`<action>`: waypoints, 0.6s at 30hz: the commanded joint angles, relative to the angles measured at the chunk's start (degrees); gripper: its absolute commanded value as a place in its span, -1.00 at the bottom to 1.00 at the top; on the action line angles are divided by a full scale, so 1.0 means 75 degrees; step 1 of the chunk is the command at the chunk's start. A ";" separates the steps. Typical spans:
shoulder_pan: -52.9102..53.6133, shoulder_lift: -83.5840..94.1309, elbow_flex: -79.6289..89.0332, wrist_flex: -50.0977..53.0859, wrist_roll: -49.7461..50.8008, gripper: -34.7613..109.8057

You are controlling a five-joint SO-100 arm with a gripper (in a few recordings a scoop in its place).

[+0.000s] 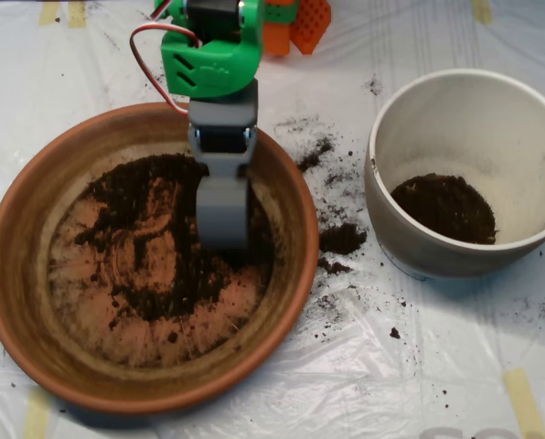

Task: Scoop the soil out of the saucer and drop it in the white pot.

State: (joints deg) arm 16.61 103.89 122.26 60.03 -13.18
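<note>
clear plastic sheet (419, 384), yellow tape strips (525, 402)

Table cover (410, 384): clear plastic sheet, wrinkled and glossy, over a white surface; spans the whole view. Tape strips (526, 402): pale yellow, at the top edge and bottom corners, all far from the claw. Light: soft, even, with faint glare on the plastic folds.

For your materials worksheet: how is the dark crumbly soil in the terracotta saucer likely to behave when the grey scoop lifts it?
The dark crumbly potting soil will probably break apart, since it lies in clumps and fine crumbs. Some likely spills in transit: crumbs already dot the plastic sheet beside the round terracotta saucer. The thin smeared layer may resist the grey clamshell scoop.
</note>
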 commanded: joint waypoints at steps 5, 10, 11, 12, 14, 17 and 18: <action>0.0129 -0.0938 -0.0621 0.0176 -0.0410 -0.01; 0.0164 -0.2133 -0.1535 0.0375 -0.0656 -0.02; 0.0176 -0.2344 -0.1664 0.0375 -0.0773 -0.02; 0.0176 -0.2531 -0.1793 0.0398 -0.0879 -0.02; 0.0141 -0.2848 -0.2039 0.0445 -0.1102 -0.03; 0.0047 -0.2789 -0.2051 0.0387 -0.1418 -0.03; 0.0023 -0.2684 -0.1969 0.0328 -0.1512 -0.04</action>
State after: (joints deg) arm 17.05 82.44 107.84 62.58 -21.88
